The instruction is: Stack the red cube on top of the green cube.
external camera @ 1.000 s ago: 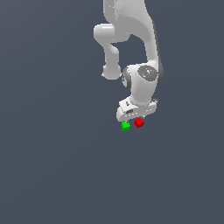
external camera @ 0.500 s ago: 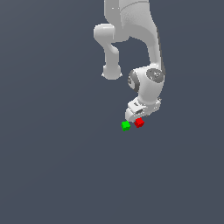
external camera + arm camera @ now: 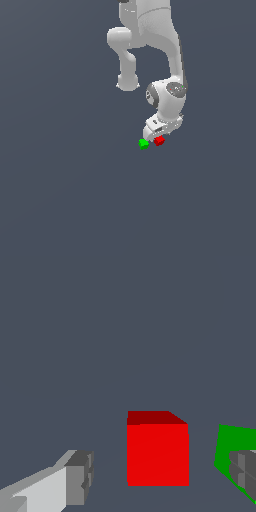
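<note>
hand (image 3: 159,481) spread wide around the red cube (image 3: 157,453)
looks rigid, light and flat-sided: pinch its opposite side faces; green cube (image 3: 234,448) sits by one finger.

This is a bare simulated test scene, not a real room: a flat, uniform slate-grey ground (image 3: 60,200) fills both views with no walls or furniture. A smooth white robot arm (image 3: 165,60) and two flat-shaded, textureless cubes show plain rendered surfaces.
</note>
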Available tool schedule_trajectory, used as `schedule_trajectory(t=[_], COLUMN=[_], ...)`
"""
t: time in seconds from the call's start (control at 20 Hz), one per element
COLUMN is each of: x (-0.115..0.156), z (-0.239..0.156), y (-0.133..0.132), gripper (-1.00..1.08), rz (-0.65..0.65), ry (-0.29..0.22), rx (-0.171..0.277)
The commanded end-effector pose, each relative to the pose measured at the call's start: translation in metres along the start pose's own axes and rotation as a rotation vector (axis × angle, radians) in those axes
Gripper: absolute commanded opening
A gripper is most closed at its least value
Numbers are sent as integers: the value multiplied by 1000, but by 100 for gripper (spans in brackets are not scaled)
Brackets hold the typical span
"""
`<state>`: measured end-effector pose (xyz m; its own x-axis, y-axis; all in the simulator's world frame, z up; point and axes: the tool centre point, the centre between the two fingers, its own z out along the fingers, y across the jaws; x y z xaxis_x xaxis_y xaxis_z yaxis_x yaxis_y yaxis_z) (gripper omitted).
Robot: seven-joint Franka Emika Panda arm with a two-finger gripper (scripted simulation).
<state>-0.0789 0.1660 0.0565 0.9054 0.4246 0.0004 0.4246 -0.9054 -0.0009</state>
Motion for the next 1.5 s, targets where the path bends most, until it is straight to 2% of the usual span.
schedule_trajectory(t=[0.0,0.45,0.5,1.1,1.45], x=[-1,0,0,-1,-1], z=[12,37,37,35,15], y=[0,0,0,0,0], gripper=[100,100,-100,-100,-100], rz=[-1,-2,-2,-2,-2], ry=[-1,0,0,-1,-1], rx=[0,-1,-1,-1,-1])
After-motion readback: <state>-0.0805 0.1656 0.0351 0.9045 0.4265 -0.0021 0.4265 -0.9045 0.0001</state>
